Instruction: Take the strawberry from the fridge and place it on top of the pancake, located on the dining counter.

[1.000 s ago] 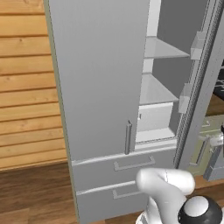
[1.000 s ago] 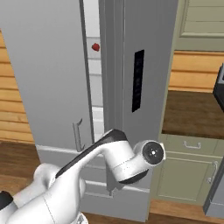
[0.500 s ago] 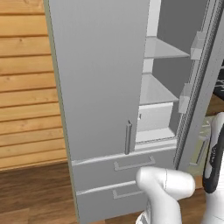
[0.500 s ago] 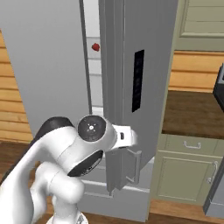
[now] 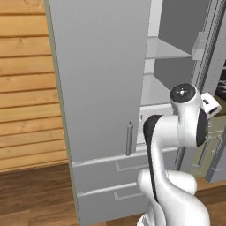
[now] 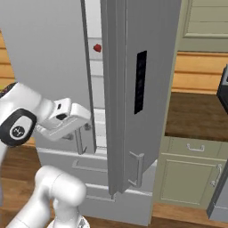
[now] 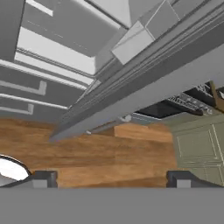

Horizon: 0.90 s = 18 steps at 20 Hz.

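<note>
A tall light-grey fridge [image 6: 58,53] stands with its right door [image 6: 133,89] swung partly open, leaving a narrow gap onto pale shelves. High in that gap, in the right base view, sits the strawberry [image 6: 97,47], a tiny red berry on an upper shelf. The white robot arm reaches toward the gap, with its tool [image 6: 87,126] level with the left door's handle [image 6: 79,142], well below the berry. The tool's fingers are spread wide apart and hold nothing. Judged from this, the door is open, while picking the berry and carrying it to the pancake remain.
</note>
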Motion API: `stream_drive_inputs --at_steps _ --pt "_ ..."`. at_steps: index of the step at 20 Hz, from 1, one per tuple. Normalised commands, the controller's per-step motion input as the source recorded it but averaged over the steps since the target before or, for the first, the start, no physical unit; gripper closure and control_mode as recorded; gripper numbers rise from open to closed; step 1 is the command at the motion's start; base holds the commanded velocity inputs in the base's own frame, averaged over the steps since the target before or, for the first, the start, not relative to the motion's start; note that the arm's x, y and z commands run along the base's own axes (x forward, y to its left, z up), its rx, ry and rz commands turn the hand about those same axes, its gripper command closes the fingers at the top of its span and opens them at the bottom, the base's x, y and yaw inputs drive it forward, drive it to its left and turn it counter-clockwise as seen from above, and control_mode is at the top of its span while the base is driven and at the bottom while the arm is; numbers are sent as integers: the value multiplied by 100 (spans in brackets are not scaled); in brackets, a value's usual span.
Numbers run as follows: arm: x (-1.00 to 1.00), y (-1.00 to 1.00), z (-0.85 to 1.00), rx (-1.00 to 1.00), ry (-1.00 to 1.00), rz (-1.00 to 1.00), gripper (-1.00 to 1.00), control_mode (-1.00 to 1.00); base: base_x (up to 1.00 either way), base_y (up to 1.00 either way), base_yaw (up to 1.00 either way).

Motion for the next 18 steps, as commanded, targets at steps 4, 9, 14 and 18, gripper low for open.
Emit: stream_drive_inputs --at_steps 4,9,14,18 --pt "94 59 28 -56 58 -4 -100 -100 0 0 0" --pt "100 -4 8 -51 63 -7 -100 -100 0 0 0" --pt "46 -56 2 -3 16 -19 -100 -100 0 0 0" --pt "44 -51 0 10 0 -1 -100 -100 0 0 0"
